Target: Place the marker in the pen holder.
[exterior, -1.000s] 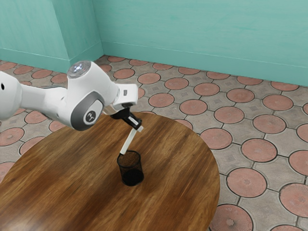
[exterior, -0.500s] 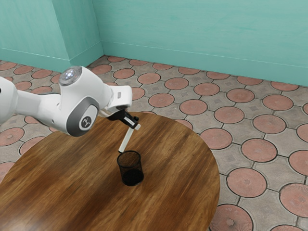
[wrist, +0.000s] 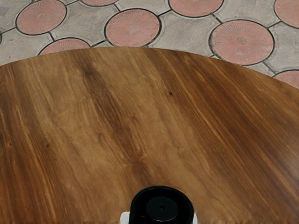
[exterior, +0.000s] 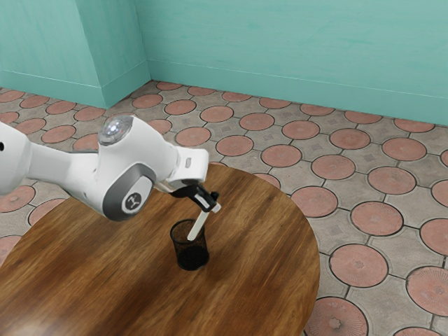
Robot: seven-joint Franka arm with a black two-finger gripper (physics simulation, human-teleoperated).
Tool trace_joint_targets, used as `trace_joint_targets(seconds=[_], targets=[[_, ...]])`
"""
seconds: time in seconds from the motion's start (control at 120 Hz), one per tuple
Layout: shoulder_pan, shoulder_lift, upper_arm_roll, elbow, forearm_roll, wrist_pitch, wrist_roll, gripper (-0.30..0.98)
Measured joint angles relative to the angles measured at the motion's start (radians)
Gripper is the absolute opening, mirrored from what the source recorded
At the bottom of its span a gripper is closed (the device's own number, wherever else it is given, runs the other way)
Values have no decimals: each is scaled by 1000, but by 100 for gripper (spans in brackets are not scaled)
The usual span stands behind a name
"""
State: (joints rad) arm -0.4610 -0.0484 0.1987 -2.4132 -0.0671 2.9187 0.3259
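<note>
Step in hand: insertion. Gripper point(exterior: 212, 203) is closed on the marker point(exterior: 197, 226) near its upper end, 2 fingers, 1 on each side. Marker isn't released.

Marker is tilted, upper end toward the exterior view's right. Its lower end lines up with the mouth of the pen holder point(exterior: 192, 258) and looks to be just inside the rim; can't confirm depth from this angle. Holder stands upright on the table point(exterior: 273, 280). In the wrist view the marker's black end sits between the 2 pale fingertips.

Next move, my read: bring the marker closer to vertical if there's room, lower until most of it is below the rim, then open and back off straight up. Main risk: at this tilt the shaft could bear on the rim and tip or drag the holder. Letting go this high could also flip it out.

Delta vs 0.5 s ago: hand is lower and further toward the exterior view's right. Marker's lower end was by the rim on the exterior view's left; now it's across the mouth. Holder hasn't shifted. Grip looks unchanged.
</note>
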Motion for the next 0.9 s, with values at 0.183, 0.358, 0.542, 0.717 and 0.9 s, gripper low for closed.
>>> trace_joint_targets(seconds=[0.183, 0.358, 0.542, 0.717, 0.9], targets=[[52, -31, 8, -41, -2, 6, 11, -10], [38, -60, 9, -80, -2, 9, 18, -9], [36, -99, 13, -113, -2, -3, 22, 18], [35, -104, 13, -112, 1, -11, 26, 44], [174, 45, 11, 418, 61, -337, 34, 57]])
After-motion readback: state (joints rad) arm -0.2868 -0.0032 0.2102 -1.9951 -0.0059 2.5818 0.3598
